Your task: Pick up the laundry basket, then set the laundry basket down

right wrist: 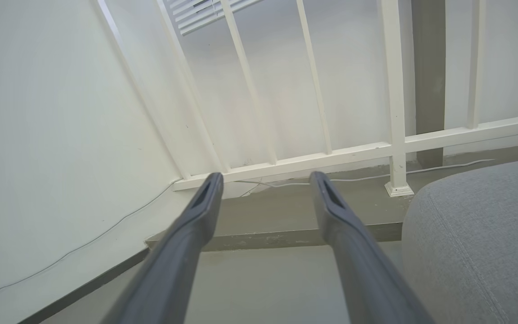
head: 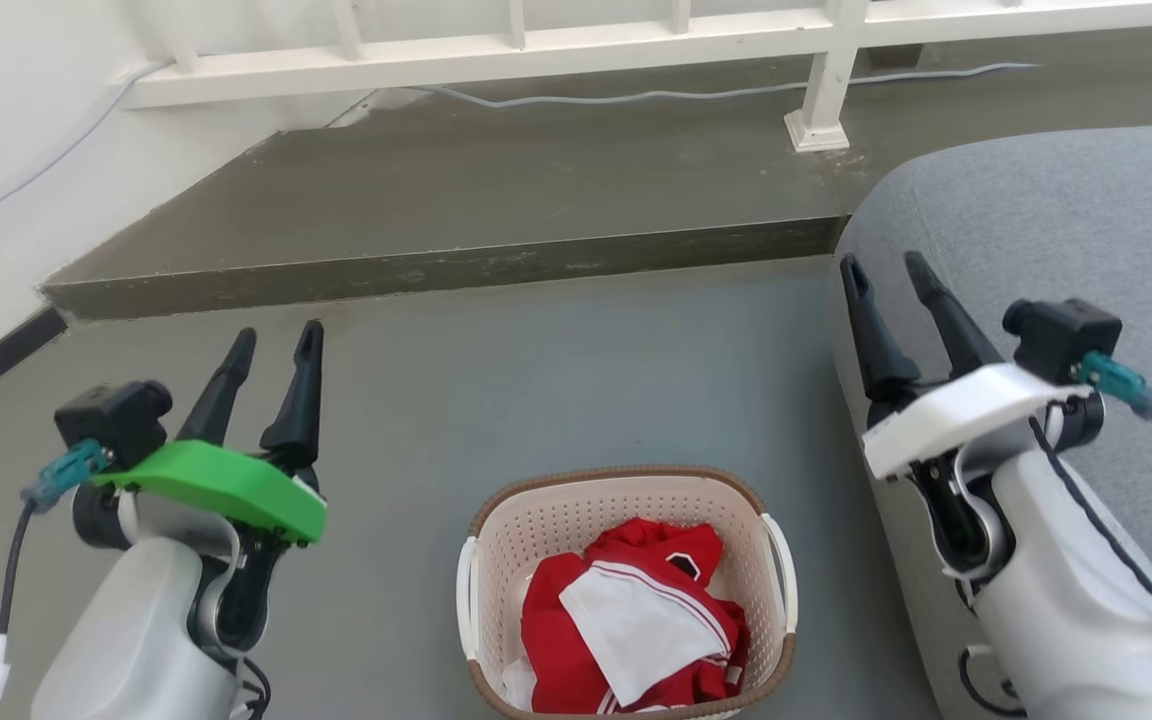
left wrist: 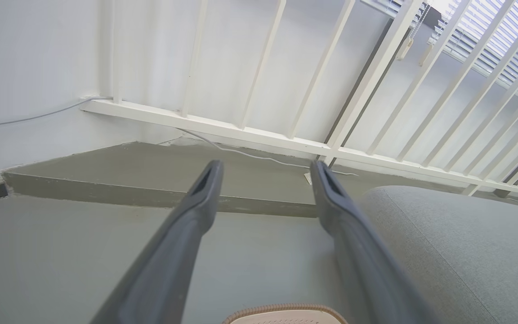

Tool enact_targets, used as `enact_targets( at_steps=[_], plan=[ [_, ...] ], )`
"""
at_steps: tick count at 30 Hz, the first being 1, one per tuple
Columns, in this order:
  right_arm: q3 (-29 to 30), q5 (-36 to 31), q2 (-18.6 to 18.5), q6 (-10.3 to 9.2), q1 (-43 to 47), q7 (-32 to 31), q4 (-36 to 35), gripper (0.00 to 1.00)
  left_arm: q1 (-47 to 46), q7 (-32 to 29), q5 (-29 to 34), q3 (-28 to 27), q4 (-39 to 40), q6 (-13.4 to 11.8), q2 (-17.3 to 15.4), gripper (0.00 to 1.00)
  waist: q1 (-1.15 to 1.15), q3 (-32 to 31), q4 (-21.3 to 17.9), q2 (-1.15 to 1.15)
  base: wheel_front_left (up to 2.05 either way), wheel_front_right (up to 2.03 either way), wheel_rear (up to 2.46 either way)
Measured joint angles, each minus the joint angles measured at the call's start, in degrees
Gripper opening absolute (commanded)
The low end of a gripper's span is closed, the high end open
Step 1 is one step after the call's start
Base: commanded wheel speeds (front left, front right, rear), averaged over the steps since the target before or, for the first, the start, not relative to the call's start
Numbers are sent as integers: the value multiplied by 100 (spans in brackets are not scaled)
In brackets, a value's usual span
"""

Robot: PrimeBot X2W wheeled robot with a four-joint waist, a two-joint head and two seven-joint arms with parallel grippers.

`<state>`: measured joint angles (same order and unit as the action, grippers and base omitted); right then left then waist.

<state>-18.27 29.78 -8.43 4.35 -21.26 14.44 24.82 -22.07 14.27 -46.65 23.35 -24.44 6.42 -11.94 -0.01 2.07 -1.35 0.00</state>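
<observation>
The laundry basket [head: 496,565], cream with a brown rim and white side handles, stands on the grey floor at the bottom centre of the head view, holding red and white clothes [head: 636,620]. Its brown rim [left wrist: 286,310] peeks in at the bottom edge of the left wrist view. My left gripper [head: 276,340] hangs open to the basket's left and above it, with nothing between its fingers. My right gripper [head: 886,265] is open too, on the basket's right, over the edge of a grey sofa. Both point away from the basket toward the railing, seen between the fingertips [left wrist: 265,168] [right wrist: 265,180].
A grey upholstered sofa [head: 1056,230] fills the right side. A raised concrete step [head: 456,190] runs across the back, topped by a white railing [head: 826,90] with a grey cable along it. A white wall [head: 6,150] closes the left.
</observation>
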Motion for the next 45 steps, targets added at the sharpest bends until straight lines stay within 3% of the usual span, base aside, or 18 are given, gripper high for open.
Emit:
enact_targets(
  at_steps=[10, 23, 45],
  plan=[
    [294, -482, 54, -101, 639, 0, -673, 100, 606, 2, 903, -687, 876, -298, 21, 100, 0, 62, 42, 0, 0, 0, 0],
    [499, -879, 107, -148, 986, 0, -1036, 100, 1203, 15, 1624, -1102, 1319, -325, 344, 100, 0, 193, 50, 0, 0, 0, 0],
    [646, -1207, 246, -141, 1160, 0, -1132, 100, 1631, 15, 2025, -1382, 1413, -160, 680, 100, 0, 245, 12, 0, 0, 0, 0]
  ],
)
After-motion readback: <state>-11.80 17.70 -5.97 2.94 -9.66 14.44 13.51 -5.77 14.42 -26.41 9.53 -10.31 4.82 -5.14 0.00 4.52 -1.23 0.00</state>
